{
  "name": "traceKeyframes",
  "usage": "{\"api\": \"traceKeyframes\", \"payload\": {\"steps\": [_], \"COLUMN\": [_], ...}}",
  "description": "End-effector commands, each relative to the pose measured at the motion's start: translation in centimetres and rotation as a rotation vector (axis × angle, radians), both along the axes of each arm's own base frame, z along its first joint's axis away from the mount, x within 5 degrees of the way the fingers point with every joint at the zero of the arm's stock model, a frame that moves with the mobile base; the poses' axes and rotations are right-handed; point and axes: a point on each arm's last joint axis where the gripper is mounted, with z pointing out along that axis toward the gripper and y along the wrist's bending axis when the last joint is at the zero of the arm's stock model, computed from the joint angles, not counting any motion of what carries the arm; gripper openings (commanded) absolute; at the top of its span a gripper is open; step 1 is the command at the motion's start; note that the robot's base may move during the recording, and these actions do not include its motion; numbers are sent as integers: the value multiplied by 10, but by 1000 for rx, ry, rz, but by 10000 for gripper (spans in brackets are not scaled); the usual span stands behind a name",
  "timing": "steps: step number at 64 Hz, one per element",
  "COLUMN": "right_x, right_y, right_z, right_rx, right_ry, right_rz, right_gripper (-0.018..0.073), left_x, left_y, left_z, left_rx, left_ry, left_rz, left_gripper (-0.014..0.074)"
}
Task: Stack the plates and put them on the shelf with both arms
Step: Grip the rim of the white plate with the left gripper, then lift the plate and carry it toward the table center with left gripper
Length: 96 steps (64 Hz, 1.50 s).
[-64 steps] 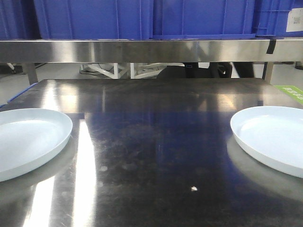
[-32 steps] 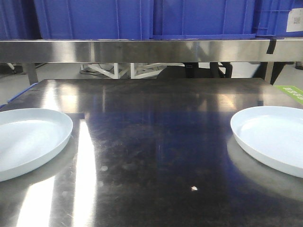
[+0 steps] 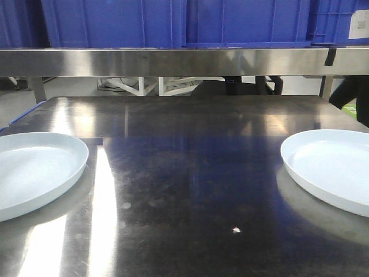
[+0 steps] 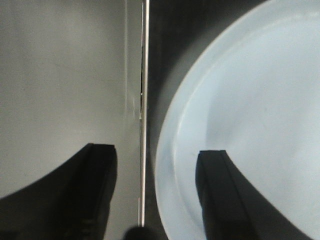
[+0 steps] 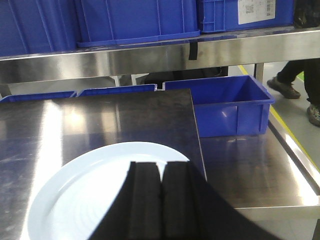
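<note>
Left plate: laid flat at the near left of the surface, well apart from its match.
Right plate: laid flat at the near right.
Left tool: spread wide; the left plate's rim is seen between the fingers, one over the dish, one over bare steel.
Right tool: clenched on nothing, pads pressed together, held over the right plate's near part.
Shelf: far side, loaded with blue crates.
</note>
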Motion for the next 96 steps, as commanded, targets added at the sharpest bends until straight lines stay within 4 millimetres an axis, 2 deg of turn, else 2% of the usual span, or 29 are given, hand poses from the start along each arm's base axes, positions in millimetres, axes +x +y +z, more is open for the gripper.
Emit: {"api": "traceKeyframes", "payload": {"steps": [1,54,63,78,96], "right_x": [-2,-2,-2,-2,-2], "right_y": [-1,-1,-1,-1,-1], "right_z": [8,8,8,8,8], "right_rx": [-14,-14,-14,-14,-14], "right_ry": [-99,-99,-99,-99,-99], "right_rz": [-18,-18,-18,-18,-18], "right_gripper": [55,55,55,55,55], "left_x": [3,7,7,5,1], "left_y": [-1,-2,-2,-2,-2], "left_z": [16,-2,-2,-2,3], "left_rx": [-16,-17,-17,-18,-23], "left_ry": [-81,6,6,19,48], "left_rz": [18,16,16,14,9], "left_gripper": [423,419,337,78,87]}}
